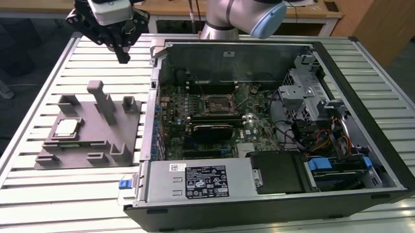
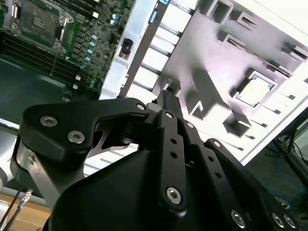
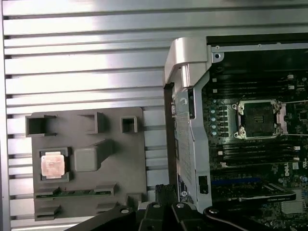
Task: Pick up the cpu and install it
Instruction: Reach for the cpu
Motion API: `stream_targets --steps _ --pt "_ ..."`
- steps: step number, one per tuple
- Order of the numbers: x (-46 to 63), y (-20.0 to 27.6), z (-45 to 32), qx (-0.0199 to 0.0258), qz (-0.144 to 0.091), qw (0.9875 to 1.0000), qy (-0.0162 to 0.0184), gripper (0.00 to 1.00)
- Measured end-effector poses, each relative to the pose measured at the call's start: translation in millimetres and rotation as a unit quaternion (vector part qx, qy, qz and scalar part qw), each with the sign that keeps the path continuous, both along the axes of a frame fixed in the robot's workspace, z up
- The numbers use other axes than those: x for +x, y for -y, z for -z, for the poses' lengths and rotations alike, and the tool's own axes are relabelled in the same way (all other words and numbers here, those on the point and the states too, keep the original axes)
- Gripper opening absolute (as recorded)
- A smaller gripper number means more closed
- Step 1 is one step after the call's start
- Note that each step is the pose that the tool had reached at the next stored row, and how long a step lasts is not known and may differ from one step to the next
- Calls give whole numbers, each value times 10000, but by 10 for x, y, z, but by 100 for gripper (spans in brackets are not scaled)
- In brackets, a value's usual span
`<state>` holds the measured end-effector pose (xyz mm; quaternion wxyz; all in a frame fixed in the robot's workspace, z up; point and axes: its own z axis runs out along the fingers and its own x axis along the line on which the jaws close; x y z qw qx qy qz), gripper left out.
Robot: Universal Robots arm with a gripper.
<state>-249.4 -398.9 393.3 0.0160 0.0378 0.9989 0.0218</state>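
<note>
The cpu (image 1: 67, 127) is a small silvery square chip lying flat in a recess of the grey fixture plate (image 1: 77, 162), on the exterior view's left. It also shows in both wrist views (image 2: 255, 90) (image 3: 52, 164). My gripper (image 1: 122, 59) hangs high above the slatted table, beyond the fixture's far edge and well apart from the cpu. Its black fingers are shut together with nothing between them, as seen in both wrist views (image 2: 167, 95) (image 3: 166, 191). The empty metal-framed socket (image 1: 216, 103) sits on the motherboard inside the open computer case (image 1: 337, 58).
Tall grey posts (image 1: 104, 99) rise from the fixture plate beside the cpu. The case's metal wall (image 1: 155, 63) stands between the fixture and the motherboard. Drive cages, cables and a power supply (image 1: 207, 179) crowd the case on the exterior view's right and front.
</note>
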Motion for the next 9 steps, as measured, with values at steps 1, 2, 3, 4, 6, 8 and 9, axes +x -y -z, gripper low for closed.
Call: stream_targets --steps 1,2,3,4,6,8,9 --pt "-26 0 1 0 0 10000 1 11" --pt "-49 0 0 0 0 10000 0 11" --pt "-72 0 0 0 0 10000 0 11" --pt "-96 0 0 0 -1 10000 0 11" --pt "-151 0 0 0 0 10000 1 11" --pt "-209 0 1 0 0 10000 2 11" --pt "-237 0 1 0 0 10000 2 11"
